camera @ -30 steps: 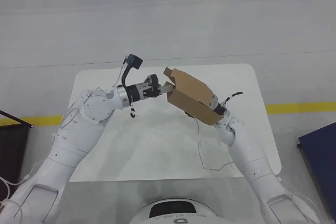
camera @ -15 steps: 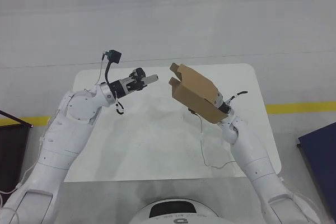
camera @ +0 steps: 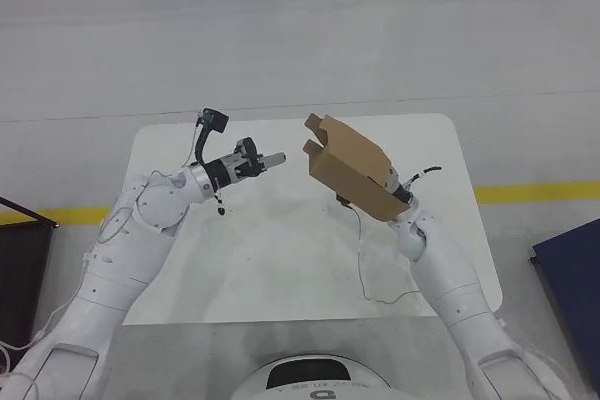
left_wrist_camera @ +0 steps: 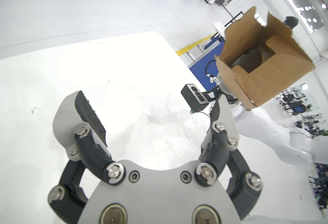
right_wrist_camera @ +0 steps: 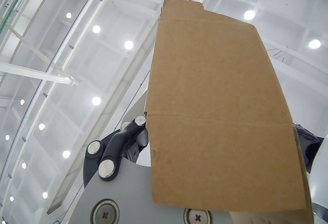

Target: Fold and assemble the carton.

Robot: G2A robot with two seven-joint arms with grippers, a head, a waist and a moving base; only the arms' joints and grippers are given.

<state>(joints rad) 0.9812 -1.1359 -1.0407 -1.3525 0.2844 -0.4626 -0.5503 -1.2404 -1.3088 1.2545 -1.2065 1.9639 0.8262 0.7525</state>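
Observation:
A brown carton (camera: 348,163) hangs tilted over the table's far right part, with two loose flaps pointing left. My right gripper (camera: 398,195) is shut on its lower end, and the cardboard hides its fingers. The left wrist view looks into the carton's (left_wrist_camera: 266,73) open mouth, where flaps stand apart. One flat wall of the carton (right_wrist_camera: 220,107) rises in front of the right wrist camera. My left gripper (camera: 273,160) stands open a short way left of the carton, touching nothing; its fingers (left_wrist_camera: 89,117) are spread wide with nothing between them.
The white table (camera: 280,260) is bare apart from a thin cable (camera: 365,265) trailing from the right arm. A dark blue panel (camera: 580,290) stands on the floor at the right and a black frame (camera: 5,260) at the left.
My left gripper let go of the carton's flap, drew back to the left, and has since crept a little toward the carton again. The right arm held the carton nearly still.

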